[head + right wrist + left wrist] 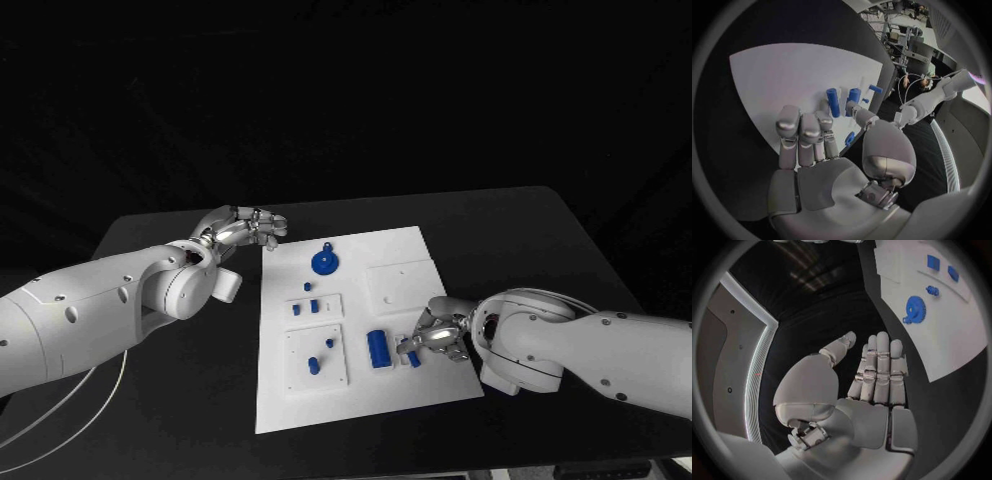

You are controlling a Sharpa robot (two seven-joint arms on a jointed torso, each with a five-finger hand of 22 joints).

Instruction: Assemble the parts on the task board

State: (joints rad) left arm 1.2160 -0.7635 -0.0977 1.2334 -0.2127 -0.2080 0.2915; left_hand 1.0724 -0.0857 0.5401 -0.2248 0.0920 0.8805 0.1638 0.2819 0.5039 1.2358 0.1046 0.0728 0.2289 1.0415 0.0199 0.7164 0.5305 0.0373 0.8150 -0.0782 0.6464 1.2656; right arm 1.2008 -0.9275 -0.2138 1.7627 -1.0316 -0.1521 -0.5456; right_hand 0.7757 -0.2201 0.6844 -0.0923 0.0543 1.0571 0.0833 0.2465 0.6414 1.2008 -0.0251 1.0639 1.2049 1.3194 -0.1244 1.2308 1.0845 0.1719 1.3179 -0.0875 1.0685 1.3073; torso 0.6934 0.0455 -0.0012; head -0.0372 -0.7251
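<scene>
Blue parts [381,347] — beside right hand [437,338] (near).

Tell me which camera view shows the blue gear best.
The left wrist view: the blue gear lies unobstructed on the task board beyond the left hand, its toothed rim readable. The head view shows the gear smaller, near the board's far edge. In the right wrist view I cannot pick it out.
</scene>
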